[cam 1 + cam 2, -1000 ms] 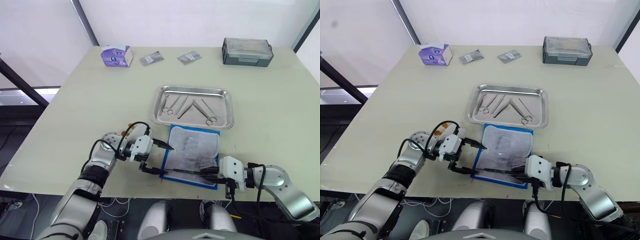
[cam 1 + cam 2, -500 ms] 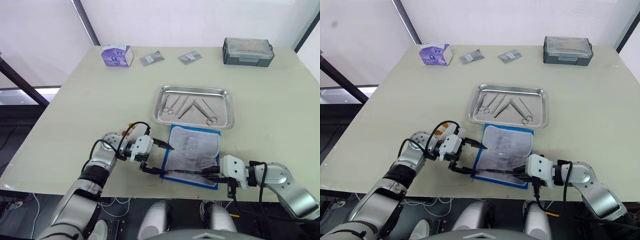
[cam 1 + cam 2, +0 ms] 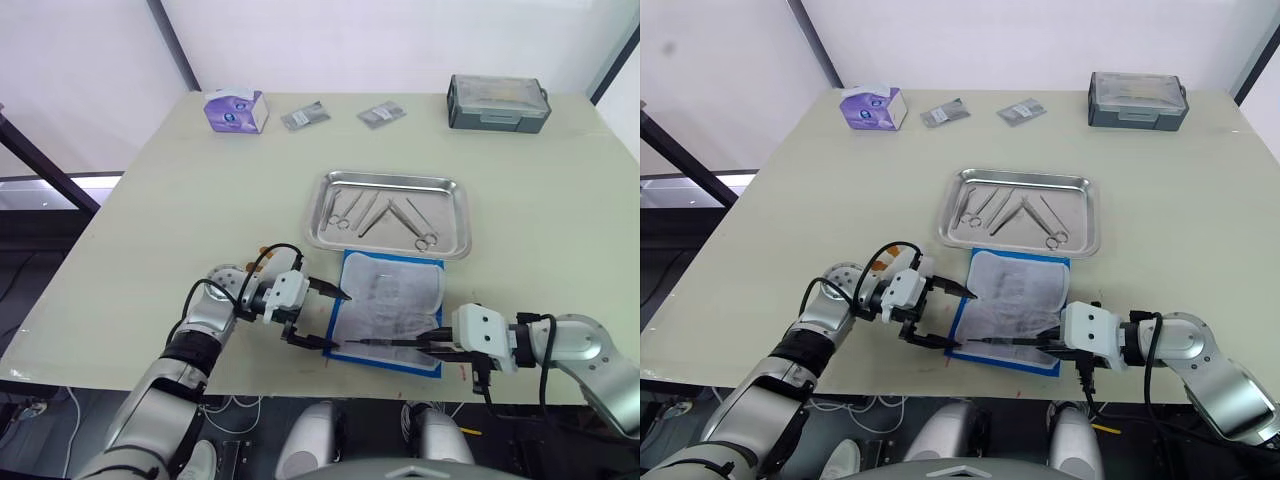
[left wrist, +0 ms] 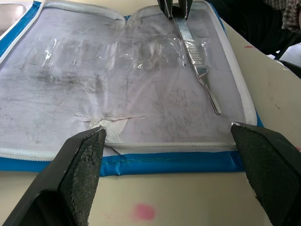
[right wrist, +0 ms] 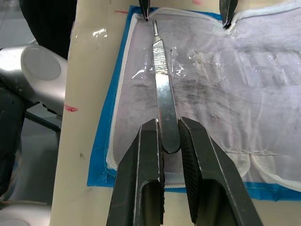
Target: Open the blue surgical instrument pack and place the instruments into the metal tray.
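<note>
Clamping slim silver instrument (image 5: 164, 113) by its near end, right tool (image 5: 170, 141) sits at near edge of surface (image 3: 180, 190), over open blue pack (image 3: 388, 308). Pack lies flat, pale lining up, just in front of metal tray (image 3: 388, 213). Left tool (image 3: 322, 316) at pack's left edge, fingers (image 4: 82, 165) spread wide apart, holding nothing. Tray holds several instruments (image 3: 384, 214). Far edge: purple tissue box (image 3: 236, 110), two small packets (image 3: 343, 115), grey lidded box (image 3: 498, 102).
</note>
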Robot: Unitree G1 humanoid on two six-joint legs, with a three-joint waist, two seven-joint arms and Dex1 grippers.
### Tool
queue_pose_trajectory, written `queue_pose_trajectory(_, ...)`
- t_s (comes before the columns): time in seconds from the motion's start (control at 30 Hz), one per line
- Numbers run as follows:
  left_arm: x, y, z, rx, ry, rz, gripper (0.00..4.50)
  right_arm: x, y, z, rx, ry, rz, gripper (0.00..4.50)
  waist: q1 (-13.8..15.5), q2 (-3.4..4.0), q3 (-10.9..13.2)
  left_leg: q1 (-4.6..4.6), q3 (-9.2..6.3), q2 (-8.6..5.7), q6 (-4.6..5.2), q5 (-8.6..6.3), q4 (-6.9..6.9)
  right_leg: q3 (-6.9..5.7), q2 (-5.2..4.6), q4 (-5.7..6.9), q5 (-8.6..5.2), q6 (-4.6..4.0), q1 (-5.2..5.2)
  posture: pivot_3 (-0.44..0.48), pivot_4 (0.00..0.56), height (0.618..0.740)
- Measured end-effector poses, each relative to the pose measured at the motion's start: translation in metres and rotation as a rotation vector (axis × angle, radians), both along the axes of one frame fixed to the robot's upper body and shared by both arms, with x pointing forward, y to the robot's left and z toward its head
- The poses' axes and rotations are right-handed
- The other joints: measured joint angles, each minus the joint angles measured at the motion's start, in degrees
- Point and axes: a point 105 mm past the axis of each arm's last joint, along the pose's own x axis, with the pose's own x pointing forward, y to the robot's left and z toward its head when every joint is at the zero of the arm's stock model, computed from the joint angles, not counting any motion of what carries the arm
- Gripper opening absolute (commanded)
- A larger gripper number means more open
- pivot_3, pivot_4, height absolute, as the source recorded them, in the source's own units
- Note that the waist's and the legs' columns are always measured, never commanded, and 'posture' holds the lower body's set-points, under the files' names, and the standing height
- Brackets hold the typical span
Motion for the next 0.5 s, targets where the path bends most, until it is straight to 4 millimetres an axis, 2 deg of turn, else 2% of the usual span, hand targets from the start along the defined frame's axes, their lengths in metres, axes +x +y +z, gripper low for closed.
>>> queue_pose_trajectory(0.23, 0.000, -0.002, 0.000, -0.004, 0.001, -0.004, 4.50, 0.000, -0.010, 0.005, -0.045, -0.008, 0.007, 0.03, 0.4, -0.04, 0.0, 0.15, 0.43, -0.01, 0.21, -0.13, 0.01, 0.43, -0.01, -0.07, 0.05, 0.14, -0.01, 0.000, 0.150, 0.731)
queue_pose_trajectory(0.5, -0.001, -0.002, -0.001, -0.005, 0.002, -0.005, 4.50, -0.001, -0.013, 0.006, -0.052, -0.017, 0.011, 0.03, 0.5, -0.04, 0.0, 0.22, 0.65, -0.01, 0.32, -0.21, 0.02, 0.61, -0.06, -0.08, 0.07, 0.18, -0.01, 0.000, 0.150, 0.731)
